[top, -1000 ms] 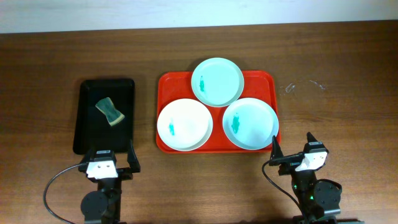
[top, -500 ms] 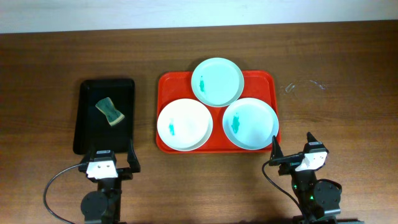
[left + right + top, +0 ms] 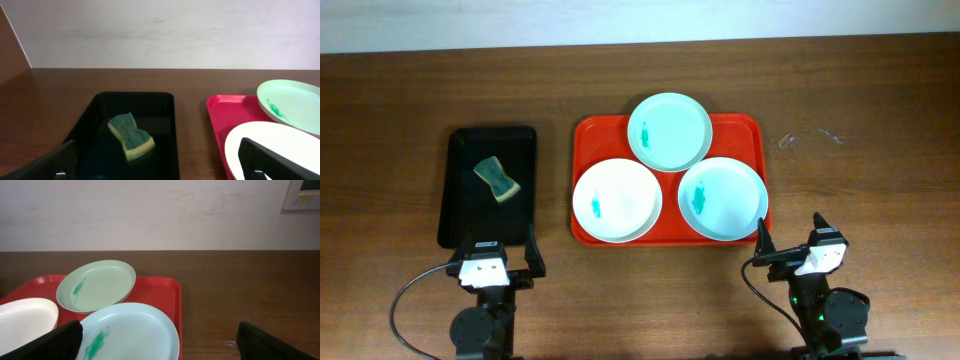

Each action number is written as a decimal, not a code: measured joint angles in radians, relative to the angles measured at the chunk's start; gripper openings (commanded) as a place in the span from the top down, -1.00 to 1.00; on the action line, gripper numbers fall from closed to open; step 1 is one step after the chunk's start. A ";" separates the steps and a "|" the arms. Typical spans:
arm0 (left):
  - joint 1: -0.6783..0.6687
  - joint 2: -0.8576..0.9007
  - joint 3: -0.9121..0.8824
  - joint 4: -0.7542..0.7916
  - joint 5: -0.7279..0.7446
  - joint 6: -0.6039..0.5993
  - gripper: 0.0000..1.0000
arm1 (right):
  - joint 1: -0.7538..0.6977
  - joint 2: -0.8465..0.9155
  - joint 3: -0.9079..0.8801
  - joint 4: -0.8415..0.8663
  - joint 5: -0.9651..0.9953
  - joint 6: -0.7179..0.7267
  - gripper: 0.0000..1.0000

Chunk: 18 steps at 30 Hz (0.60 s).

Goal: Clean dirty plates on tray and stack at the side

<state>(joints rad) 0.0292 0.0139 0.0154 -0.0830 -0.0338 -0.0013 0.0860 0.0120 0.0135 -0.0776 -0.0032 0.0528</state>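
Plates (image 3: 617, 202): all three dirty, a teal smear on each, all on the tray (image 3: 588, 130) mid-desk (image 3: 880, 190). Nothing wiped and nothing stacked at the side, so by my read the task is at zero.

At the near edge, left fingers (image 3: 272, 160) and right fingers (image 3: 277, 342) are spread wide, holding nothing. Next out, two plates sit side by side on the tray's near half. The third is behind them, poking past the far rim. Sponge (image 3: 496, 179) lies untouched in the black tray (image 3: 460, 215) toward the left edge. Likely first step: left side picks up the sponge.
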 measured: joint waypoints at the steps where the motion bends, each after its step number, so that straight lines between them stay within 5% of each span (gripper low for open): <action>1: 0.000 0.000 0.000 0.004 0.010 -0.006 -0.99 | 0.000 0.000 0.000 0.000 0.000 -0.001 -0.97; 6: 0.000 0.000 -0.003 0.068 0.378 -0.178 -0.98 | 0.000 0.000 0.000 0.000 0.000 0.000 -0.96; 11: -0.001 0.001 -0.006 0.348 0.711 -0.351 -0.98 | 0.000 0.000 0.000 0.000 0.000 0.000 -0.97; 15: -0.001 -0.002 0.003 0.637 0.782 -0.413 -0.98 | 0.000 0.000 0.000 0.000 0.000 0.000 -0.97; 18: -0.001 -0.001 0.040 0.626 0.752 -0.430 -0.98 | 0.000 0.000 0.000 0.000 0.000 0.000 -0.97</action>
<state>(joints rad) 0.0284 0.0132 0.0555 0.5426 0.7185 -0.4313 0.0860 0.0120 0.0135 -0.0776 -0.0032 0.0525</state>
